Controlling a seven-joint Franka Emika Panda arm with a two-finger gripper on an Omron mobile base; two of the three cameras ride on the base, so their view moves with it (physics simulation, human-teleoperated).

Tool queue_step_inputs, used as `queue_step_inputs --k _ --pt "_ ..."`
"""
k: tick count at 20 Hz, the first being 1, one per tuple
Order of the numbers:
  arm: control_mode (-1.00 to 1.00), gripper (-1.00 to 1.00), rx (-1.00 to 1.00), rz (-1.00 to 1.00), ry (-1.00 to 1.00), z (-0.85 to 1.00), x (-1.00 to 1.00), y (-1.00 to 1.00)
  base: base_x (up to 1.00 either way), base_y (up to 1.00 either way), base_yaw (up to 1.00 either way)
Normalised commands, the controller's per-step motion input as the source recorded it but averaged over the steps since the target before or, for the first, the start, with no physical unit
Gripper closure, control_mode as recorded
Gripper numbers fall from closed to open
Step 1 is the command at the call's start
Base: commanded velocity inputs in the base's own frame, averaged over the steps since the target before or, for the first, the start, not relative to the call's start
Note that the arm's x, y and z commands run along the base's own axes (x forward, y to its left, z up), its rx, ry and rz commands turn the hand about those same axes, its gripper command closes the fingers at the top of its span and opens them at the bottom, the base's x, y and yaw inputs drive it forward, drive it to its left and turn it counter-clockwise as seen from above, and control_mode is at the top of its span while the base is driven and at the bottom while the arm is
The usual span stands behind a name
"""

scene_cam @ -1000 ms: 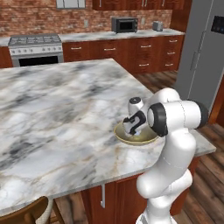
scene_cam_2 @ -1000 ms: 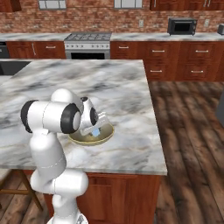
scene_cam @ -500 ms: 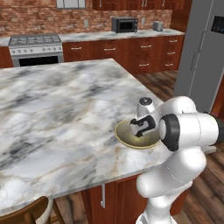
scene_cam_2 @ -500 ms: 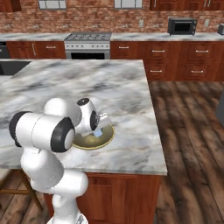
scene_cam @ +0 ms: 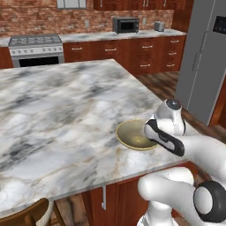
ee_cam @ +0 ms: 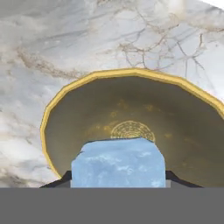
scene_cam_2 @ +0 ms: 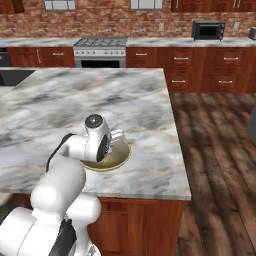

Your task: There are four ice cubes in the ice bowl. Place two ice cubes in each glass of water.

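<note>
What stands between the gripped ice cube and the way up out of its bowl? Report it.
Nothing visible does. The ice cube sits in the end effector over the ice bowl, whose inside is open above; marble counter lies around it.

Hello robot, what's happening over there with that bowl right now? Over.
Pincer shut on ice cube. Cube held over yellowish ice bowl on marble island. Nothing blocking the way.

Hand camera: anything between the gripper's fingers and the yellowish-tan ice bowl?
Yes: in the hand view a pale light-blue ice cube sits between the dark finger tips of the gripper, with the wide yellowish-tan ice bowl beyond it, otherwise bare inside.
</note>
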Motion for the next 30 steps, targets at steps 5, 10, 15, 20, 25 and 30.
queue_step_inputs --k 5,10,15,20,25,30 --pt "-1.0 1.0 0.09 0.0 0.0 1.0 -0.72 0.02 0.0 0.0 0.0" --pt "-1.0 1.0 0.05 0.01 0.01 1.0 -0.85 0.16 0.0 0.0 0.0" --pt "-1.0 1.0 0.0 0.01 0.0 0.81 -0.87 0.21 0.0 0.0 0.0" --pt "-1.0 1.0 -0.07 0.0 0.02 0.45 -0.55 0.37 0.0 0.0 0.0" --pt "-1.0 1.0 -0.14 0.0 0.28 0.05 -0.11 0.26 0.0 0.0 0.0" --pt "-1.0 1.0 -0.08 0.0 0.11 0.0 0.0 0.03 0.0 0.0 0.0"
